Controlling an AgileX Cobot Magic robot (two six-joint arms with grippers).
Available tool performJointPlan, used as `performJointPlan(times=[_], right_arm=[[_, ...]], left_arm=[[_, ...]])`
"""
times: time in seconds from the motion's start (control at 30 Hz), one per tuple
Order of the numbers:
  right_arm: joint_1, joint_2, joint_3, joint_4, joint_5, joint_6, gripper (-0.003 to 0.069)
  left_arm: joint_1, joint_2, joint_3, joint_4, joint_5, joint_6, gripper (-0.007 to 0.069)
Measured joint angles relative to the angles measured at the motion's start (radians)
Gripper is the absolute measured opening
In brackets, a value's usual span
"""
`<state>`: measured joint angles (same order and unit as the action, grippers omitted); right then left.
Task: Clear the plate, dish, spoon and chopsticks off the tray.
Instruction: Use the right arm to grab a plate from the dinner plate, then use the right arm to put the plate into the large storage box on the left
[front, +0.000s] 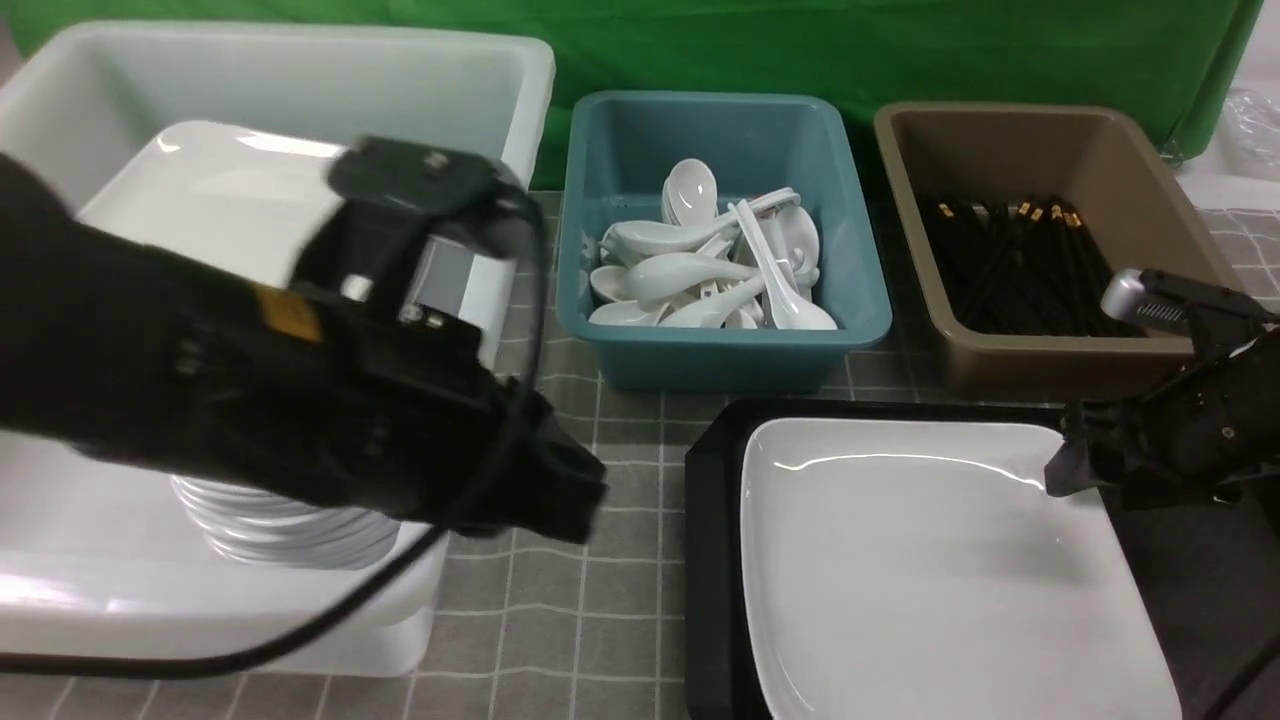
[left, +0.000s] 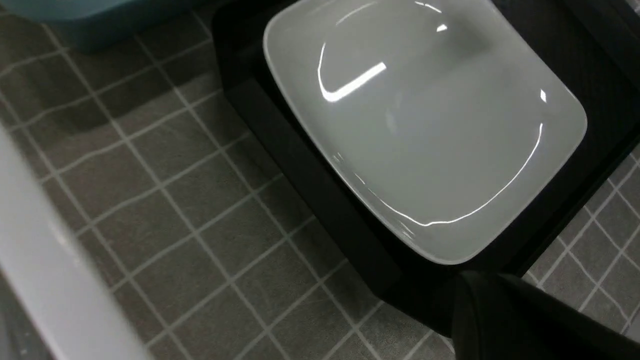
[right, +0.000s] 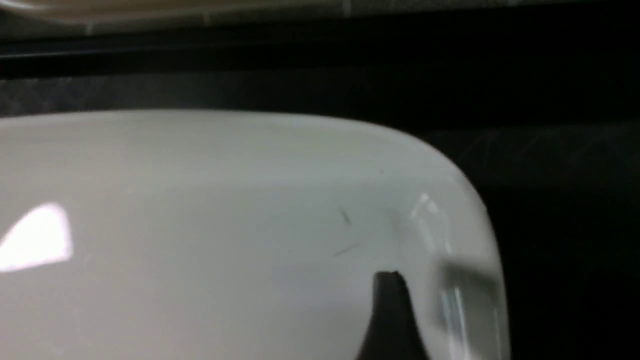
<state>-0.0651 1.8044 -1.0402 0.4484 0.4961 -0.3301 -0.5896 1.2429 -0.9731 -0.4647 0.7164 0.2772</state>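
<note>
Left claw: clenched, nothing visible in it. It hangs over the grey checked cloth, between the white bin and the tray, touching neither. My left arm is blurred in the front view and covers much of the white bin. In the left wrist view the claw's dark tip sits at the tray's near corner, above it.

Right claw: down at the far right corner of the plate. In the right wrist view one dark fingertip shows over the white surface just inside the rim. Beside it is a blurred grey patch that I cannot identify. This claw is open, not gripping the rim. Cannot tell whether it is closing.

Plate: flat on the tray, filling most of its visible width, with a black strip of tray showing along the left and far edges. Tray sits on the cloth, near side cut off by the frame.

White bin, far left: a square plate leaning inside, with a stack of round dishes partly hidden by my arm.

Teal bin, centre: a heap of white spoons.

Brown bin, right: black chopsticks, gold bands toward the far end.
</note>
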Motion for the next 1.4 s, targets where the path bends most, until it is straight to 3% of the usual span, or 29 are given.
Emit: performJointPlan(times=[0.07, 0.17, 0.2, 0.37, 0.6, 0.8, 0.97, 1.07, 1.23, 1.4], right_arm=[[0.003, 0.019, 0.000, 0.011, -0.001, -0.039, 0.0398], [0.013, 0.026, 0.000, 0.025, 0.008, -0.093, 0.0197], [0.015, 0.025, -0.001, 0.032, 0.016, -0.105, 0.0173], [0.016, -0.006, -0.001, 0.027, 0.066, -0.112, 0.0169], [0.017, -0.228, -0.001, 0.025, 0.189, -0.137, 0.0078], [0.019, -0.506, -0.001, 0.001, 0.213, -0.131, 0.0052], [0.019, -0.587, -0.036, 0.012, 0.232, -0.126, 0.0052], [0.022, -0.598, -0.095, 0.046, 0.245, -0.125, 0.0052], [0.084, -0.571, -0.245, 0.129, 0.217, -0.121, 0.0052], [0.249, -0.440, -0.435, 0.223, 0.100, -0.095, 0.0052]], left_arm=[[-0.018, 0.029, 0.000, 0.000, -0.012, 0.000, 0.0004], [-0.023, 0.054, 0.000, -0.003, -0.019, -0.004, 0.0004], [-0.023, 0.056, 0.000, -0.003, -0.021, -0.010, 0.0004], [-0.023, 0.045, 0.000, 0.001, -0.025, -0.048, 0.0004], [-0.023, 0.037, 0.000, 0.069, -0.024, -0.160, 0.0004], [-0.023, 0.037, 0.000, 0.324, -0.019, -0.380, 0.0004], [0.010, 0.037, -0.007, 0.432, 0.000, -0.455, 0.0004], [0.098, 0.037, -0.043, 0.451, 0.040, -0.471, 0.0004], [0.289, 0.023, -0.126, 0.444, 0.065, -0.403, 0.0004], [0.475, -0.015, -0.175, 0.342, 0.075, -0.297, 0.0004]])
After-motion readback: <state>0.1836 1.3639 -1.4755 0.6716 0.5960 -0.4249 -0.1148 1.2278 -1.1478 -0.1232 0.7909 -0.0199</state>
